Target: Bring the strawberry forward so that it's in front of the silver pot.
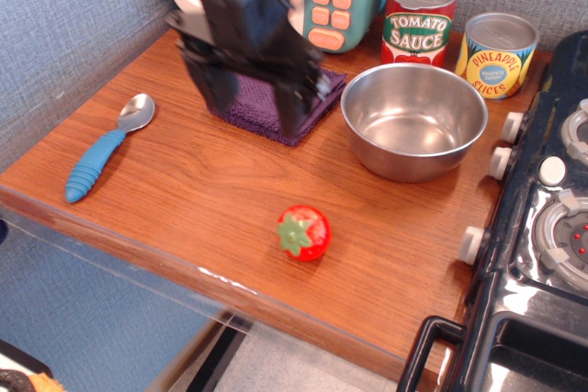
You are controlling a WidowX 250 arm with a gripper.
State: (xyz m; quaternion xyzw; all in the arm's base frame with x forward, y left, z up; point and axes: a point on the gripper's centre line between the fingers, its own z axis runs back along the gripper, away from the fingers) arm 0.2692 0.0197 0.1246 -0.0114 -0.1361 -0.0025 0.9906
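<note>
1. Strawberry (pixel 304 232): lies free on the wooden counter (pixel 184 199) near its front edge, on its side with the green cap turned toward the front-left. Nothing touches it.
2. Silver pot (pixel 414 120): stands upright and empty behind the strawberry and somewhat to its right, apart from it. From my remote view the strawberry sits nearer the counter's front edge than the pot, though a little to the left of the pot's centre.
3. Gripper (pixel 253 109): raised above the purple cloth (pixel 276 106), well apart from the strawberry. It is motion-blurred; its two fingers read as spread with nothing between them.
4. Surroundings: a blue-handled spoon (pixel 103 150) at the left; a tomato sauce can (pixel 418 20) and a pineapple can (pixel 496 53) behind the pot; a toy stove (pixel 551 227) along the right.
5. Progress, as I judge it: the placement appears done, since the strawberry rests released in front of the pot. What is left, at most, is clearing the arm from the workspace.
</note>
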